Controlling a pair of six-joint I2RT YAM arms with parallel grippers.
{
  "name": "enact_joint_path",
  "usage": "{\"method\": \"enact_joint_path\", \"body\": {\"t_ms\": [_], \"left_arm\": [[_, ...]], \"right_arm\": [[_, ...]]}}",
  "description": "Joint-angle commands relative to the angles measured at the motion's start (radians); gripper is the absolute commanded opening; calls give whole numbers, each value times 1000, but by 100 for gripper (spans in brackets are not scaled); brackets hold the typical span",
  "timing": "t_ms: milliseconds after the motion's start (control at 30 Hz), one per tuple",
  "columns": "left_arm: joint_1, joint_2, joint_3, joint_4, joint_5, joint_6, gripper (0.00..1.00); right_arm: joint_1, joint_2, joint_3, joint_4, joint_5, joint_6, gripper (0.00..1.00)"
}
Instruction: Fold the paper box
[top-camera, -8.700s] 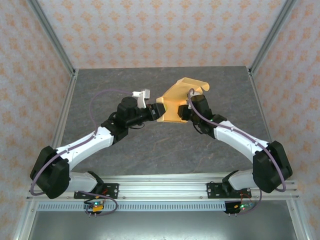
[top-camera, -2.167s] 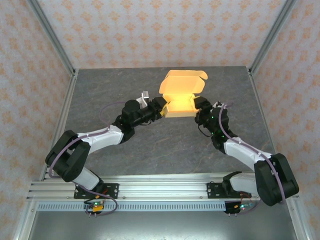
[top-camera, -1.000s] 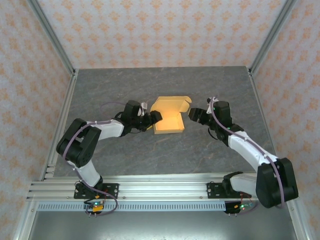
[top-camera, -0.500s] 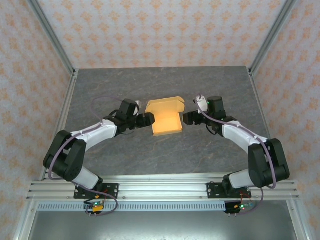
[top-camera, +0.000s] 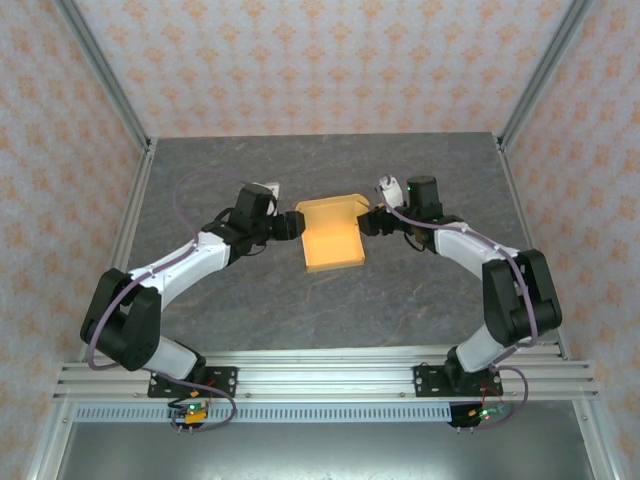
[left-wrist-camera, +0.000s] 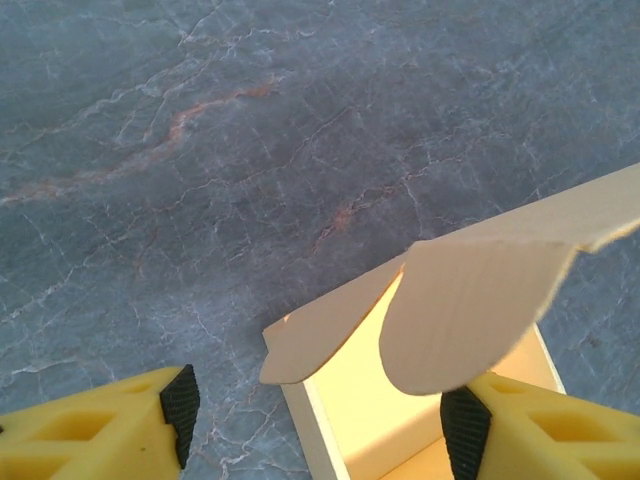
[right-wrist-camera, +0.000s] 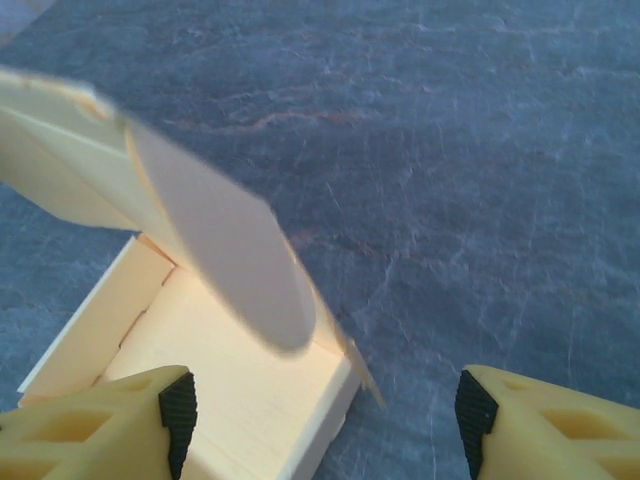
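Paper box (left-wrist-camera: 440, 350) cut off by bottom edge, left wrist view; flap (right-wrist-camera: 230, 260) motion-blurred, right wrist view.

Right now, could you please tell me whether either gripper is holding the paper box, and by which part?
Nothing is held. Both the left gripper and right gripper stand open, each straddling a corner of the paper box.

Both arms reach inward, facing each other; left claw (top-camera: 291, 224) and right claw (top-camera: 373, 222) have jaws apart.
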Motion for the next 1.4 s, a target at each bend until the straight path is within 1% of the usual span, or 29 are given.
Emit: {"method": "enact_joint_path", "body": {"t_ms": [0,67,200,333,367,467,533,567,767,867,933,967,1000,1233,1367], "left_arm": [[0,21,27,3,-43,32,60],[-3,35,37,7,-45,36,51],[-8,68,72,-3,-47,47,42],[-16,90,96,-7,-41,49,31],[-18,95,99,-5,-39,49,30],[-25,105,102,7,-31,38,27],[-29,114,102,19,-22,29,26],[-30,120,100,25,-15,23,25],[-48,147,84,79,20,-41,23],[-62,152,63,112,17,-78,23],[-70,150,52,118,3,-93,23],[-73,149,50,116,-11,-97,23],[-75,148,47,114,-20,-99,23],[-74,140,49,79,-53,-98,23],[-75,132,42,80,-61,-107,23]], "right_arm": [[-4,41,53,2,-86,4,63],[-2,61,65,13,-117,27,57],[17,81,78,14,-129,55,47],[38,81,72,28,-79,108,37],[44,80,66,39,-58,133,33],[64,72,41,68,3,176,28],[82,67,24,84,53,201,27],[90,62,13,100,82,219,28],[150,20,-60,176,299,351,29],[194,-8,-100,198,464,424,39],[213,-31,-115,190,516,461,47],[217,-43,-115,169,531,473,50],[218,-57,-108,143,531,476,51],[218,-121,5,-177,538,421,54],[218,-140,1,-230,506,430,54]]}}
